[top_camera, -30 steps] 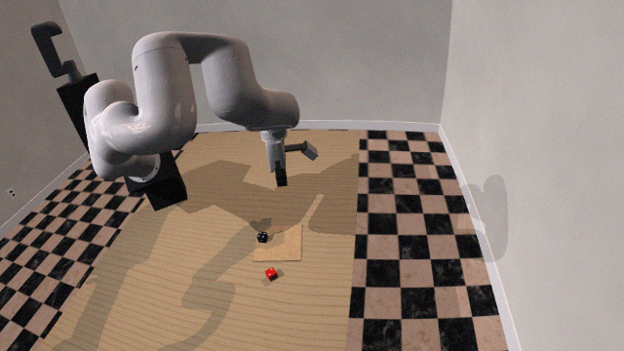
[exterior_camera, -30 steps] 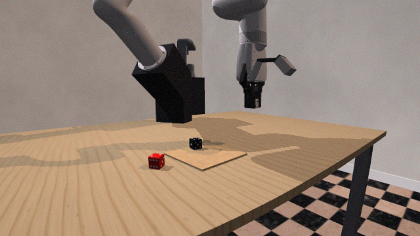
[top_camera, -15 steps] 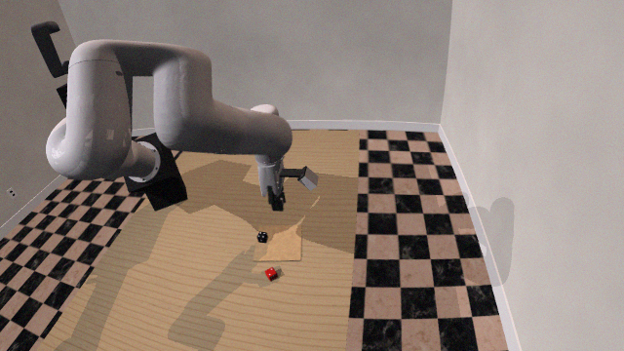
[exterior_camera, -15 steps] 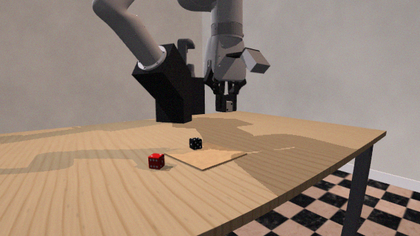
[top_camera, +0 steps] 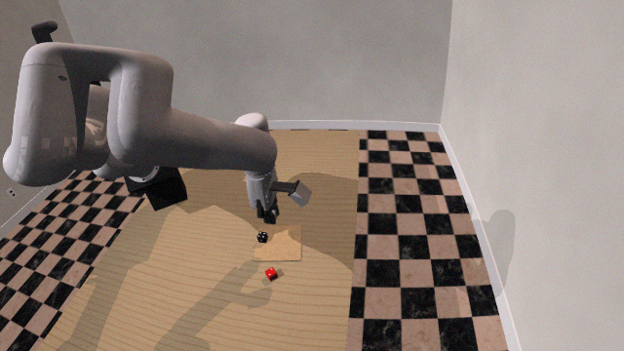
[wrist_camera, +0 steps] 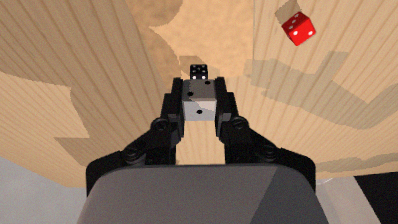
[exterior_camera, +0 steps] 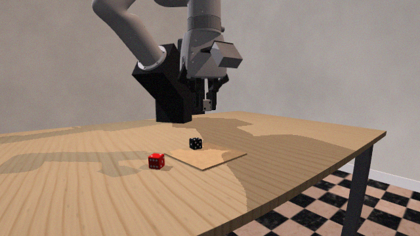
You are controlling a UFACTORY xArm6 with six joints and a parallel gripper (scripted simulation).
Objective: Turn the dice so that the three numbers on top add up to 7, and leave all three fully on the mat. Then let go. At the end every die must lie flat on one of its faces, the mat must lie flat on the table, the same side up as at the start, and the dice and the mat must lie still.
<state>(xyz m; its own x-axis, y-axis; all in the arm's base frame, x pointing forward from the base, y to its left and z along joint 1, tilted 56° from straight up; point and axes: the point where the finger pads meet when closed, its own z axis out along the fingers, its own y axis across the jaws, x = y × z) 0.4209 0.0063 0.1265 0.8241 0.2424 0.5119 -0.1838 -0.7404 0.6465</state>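
Nearest the left in the exterior view, the red die [top_camera: 271,274] [exterior_camera: 156,161] [wrist_camera: 299,29] sits on the tabletop [top_camera: 195,273] [exterior_camera: 98,196] [wrist_camera: 110,50], just beside the mat [top_camera: 283,249] [exterior_camera: 203,158] [wrist_camera: 215,30] and wholly off it. I must bring it over; a skewed grip on its turned faces could make it twist or slip.

Right of it, and farther off, the black die [top_camera: 262,237] [exterior_camera: 195,143] [wrist_camera: 198,71] stands at the mat's edge region; I cannot tell whether all of its base is on. If I come down too close, my fingers or my load could knock it outward, or drag the mat and shift everything.

Farther right, my claw [top_camera: 267,214] [exterior_camera: 207,106] [wrist_camera: 199,90] is clenched on the white die [exterior_camera: 207,105] [wrist_camera: 199,100], raised above the tabletop. One of its faces shows a single pip, another two. Let go too high or tilted, it could tumble onto a wrong number and spoil the seven, since three dice leave little room for a high face.

As for writing, I can read no brand or label anywhere; pips are the only marks, with six on a side of the red die.

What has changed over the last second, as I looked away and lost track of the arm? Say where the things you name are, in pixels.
The gripper [top_camera: 267,215] [exterior_camera: 205,106] [wrist_camera: 199,90] has swung across and come closer to the mat [top_camera: 285,250] [exterior_camera: 205,159] [wrist_camera: 215,30], carrying the white die [exterior_camera: 207,105] [wrist_camera: 199,111] between its fingers. Nothing new was picked up or let go. The black die [top_camera: 262,237] [exterior_camera: 195,143] [wrist_camera: 198,71], the red die [top_camera: 271,274] [exterior_camera: 156,161] [wrist_camera: 299,28] and the mat stayed put.
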